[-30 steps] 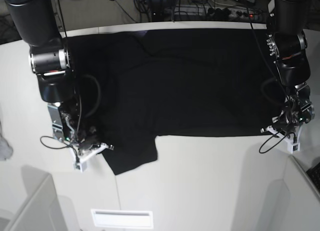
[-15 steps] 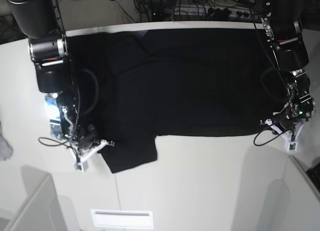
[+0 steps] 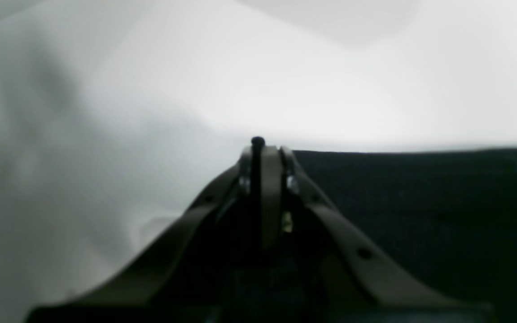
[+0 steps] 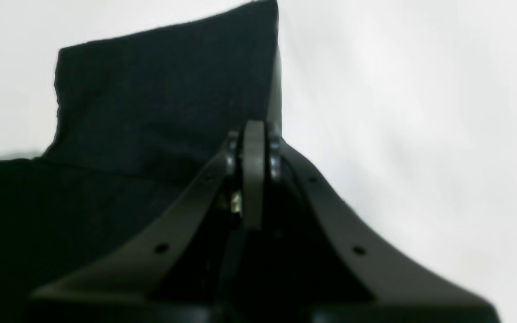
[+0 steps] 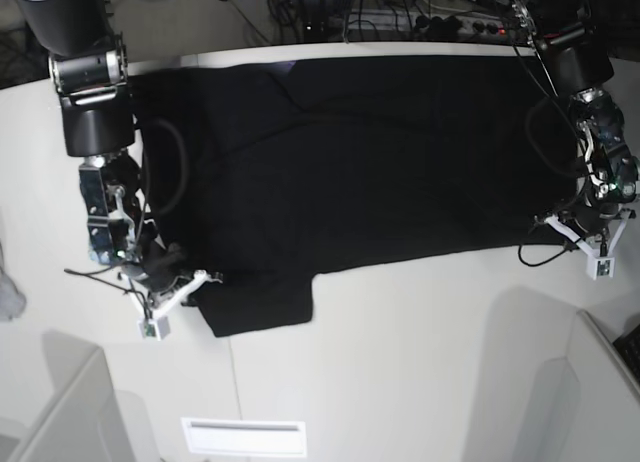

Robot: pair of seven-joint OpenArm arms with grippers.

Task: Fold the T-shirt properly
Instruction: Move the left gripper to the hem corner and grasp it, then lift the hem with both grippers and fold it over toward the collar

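A: Starting with the left wrist view, what is the left pincer (image 3: pixel 265 150) doing?

B: Its jaws are pressed together, tips meeting just at the near edge of the black T-shirt (image 3: pixel 420 202). Cloth is caught between them, though the picture is blurred. The white table (image 3: pixel 285 80) is filling the rest.

A: And the right wrist view?

B: The right pincer (image 4: pixel 253 130) is also clamped tight, sitting at the side edge of the T-shirt's sleeve (image 4: pixel 168 89), which is partly lifted off the table (image 4: pixel 420 112). It is pinching the cloth.

A: The base view is giving the whole layout?

B: Yes. The T-shirt (image 5: pixel 370 162) is spreading plain side up across the far half of the table (image 5: pixel 400 362), one sleeve (image 5: pixel 258 304) pointing toward the near side. The right pincer (image 5: pixel 190 282) is lifting that sleeve on the left of the scene; the left pincer (image 5: pixel 585 232) is at the shirt's near right corner. A small pale cloth (image 5: pixel 8 294) is lying at the left edge, well apart.

A: So how should the step go?

B: I judge both arms are lifting the near edge for the first fold. They should be lifting together, at the same height, keeping the edge taut between them, then carrying it toward the far edge so the layers are lining up without wrinkles.
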